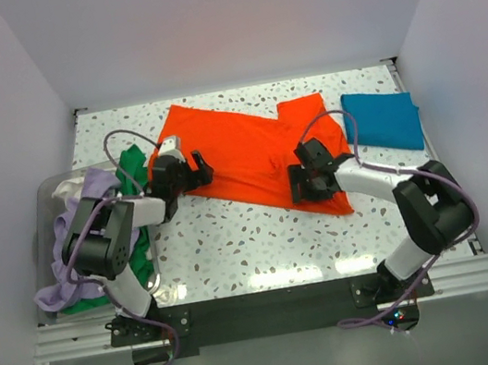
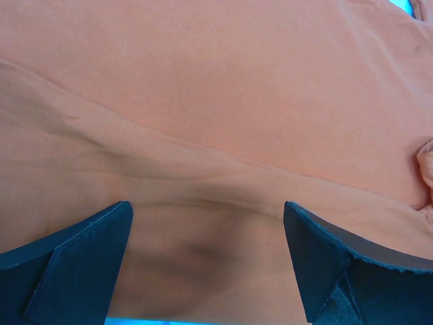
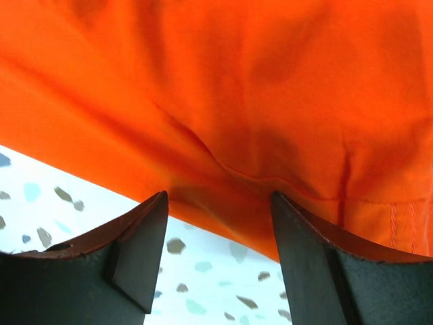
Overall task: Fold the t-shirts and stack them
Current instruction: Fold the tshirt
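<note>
A bright orange t-shirt (image 1: 239, 150) lies spread and slightly creased across the middle of the speckled table (image 1: 236, 249). My left gripper (image 1: 202, 169) is at its left edge, open wide, and orange cloth (image 2: 216, 101) fills the left wrist view under and between the fingers (image 2: 74, 264). My right gripper (image 1: 306, 189) is at the shirt's near edge, also open. The orange hem (image 3: 237, 81) sags just in front of its fingertips (image 3: 145, 230) over bare table. A teal-blue t-shirt (image 1: 383, 119) lies folded at the far right.
A clear bin (image 1: 41, 202) at the left edge holds a heap of green (image 1: 135, 163), lavender (image 1: 99, 183) and whitish (image 1: 67, 187) shirts. White walls close in the table at the back and on both sides.
</note>
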You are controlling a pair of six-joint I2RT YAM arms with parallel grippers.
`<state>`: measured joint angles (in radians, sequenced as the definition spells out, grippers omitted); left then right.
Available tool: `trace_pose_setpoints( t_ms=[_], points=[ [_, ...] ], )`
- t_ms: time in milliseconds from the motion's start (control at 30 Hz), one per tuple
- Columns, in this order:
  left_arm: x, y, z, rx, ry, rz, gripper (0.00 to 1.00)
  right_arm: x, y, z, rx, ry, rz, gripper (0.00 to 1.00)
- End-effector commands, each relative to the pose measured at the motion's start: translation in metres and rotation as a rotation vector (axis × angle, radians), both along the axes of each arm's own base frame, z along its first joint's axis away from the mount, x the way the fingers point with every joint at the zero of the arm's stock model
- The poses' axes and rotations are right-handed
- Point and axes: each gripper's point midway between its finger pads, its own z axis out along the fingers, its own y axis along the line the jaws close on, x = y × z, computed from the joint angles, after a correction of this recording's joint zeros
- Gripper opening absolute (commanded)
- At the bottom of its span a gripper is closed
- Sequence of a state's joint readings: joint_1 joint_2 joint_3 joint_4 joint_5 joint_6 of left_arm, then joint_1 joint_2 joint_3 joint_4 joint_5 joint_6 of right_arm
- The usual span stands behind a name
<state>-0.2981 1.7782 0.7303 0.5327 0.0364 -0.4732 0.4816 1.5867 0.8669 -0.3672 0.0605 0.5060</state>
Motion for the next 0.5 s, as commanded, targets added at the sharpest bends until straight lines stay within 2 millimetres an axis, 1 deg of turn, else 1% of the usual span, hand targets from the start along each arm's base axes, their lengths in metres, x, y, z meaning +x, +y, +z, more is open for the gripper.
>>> trace_pose_setpoints(
  t_ms=[0, 33, 100, 133, 167, 200, 233, 300, 333, 400, 433, 467],
  points=[
    [-0.019, 0.013, -0.004, 0.020, 0.007, 0.103, 0.99, -0.051, -0.031, -0.019, -0.074, 0.133, -0.068, 0.67],
    [-0.030, 0.011, -0.006, 0.019, 0.011, 0.098, 1.00, -0.060, -0.036, -0.017, -0.084, 0.149, -0.084, 0.67],
    [-0.038, 0.008, -0.004, 0.004, 0.004, 0.102, 1.00, -0.069, -0.042, -0.011, -0.079, 0.131, -0.101, 0.67],
    [-0.048, 0.003, -0.004, 0.003, 0.006, 0.087, 1.00, -0.077, -0.046, -0.009, -0.078, 0.146, -0.114, 0.67],
    [-0.053, 0.001, -0.004, 0.003, 0.005, 0.081, 1.00, -0.087, -0.050, -0.012, -0.081, 0.160, -0.122, 0.67],
    [-0.058, 0.000, -0.005, 0.011, 0.007, 0.089, 1.00, -0.088, -0.050, -0.003, -0.057, 0.128, -0.127, 0.67],
    [-0.067, -0.007, -0.003, 0.015, 0.005, 0.067, 1.00, -0.098, -0.053, -0.005, -0.055, 0.148, -0.129, 0.68],
    [-0.075, -0.010, -0.002, 0.023, 0.006, 0.064, 1.00, -0.101, -0.053, 0.003, -0.031, 0.121, -0.131, 0.68],
    [-0.080, -0.017, 0.003, 0.015, -0.006, 0.045, 1.00, -0.104, -0.055, 0.006, -0.032, 0.122, -0.131, 0.68],
    [-0.085, -0.020, 0.007, 0.021, -0.007, 0.030, 1.00, -0.101, -0.055, 0.016, -0.023, 0.089, -0.126, 0.68],
    [-0.083, -0.024, 0.019, 0.012, -0.029, 0.023, 1.00, -0.101, -0.056, 0.021, -0.026, 0.083, -0.119, 0.68],
    [-0.085, -0.024, 0.022, 0.020, -0.030, 0.014, 1.00, -0.093, -0.052, 0.031, -0.014, 0.051, -0.115, 0.68]
  ],
)
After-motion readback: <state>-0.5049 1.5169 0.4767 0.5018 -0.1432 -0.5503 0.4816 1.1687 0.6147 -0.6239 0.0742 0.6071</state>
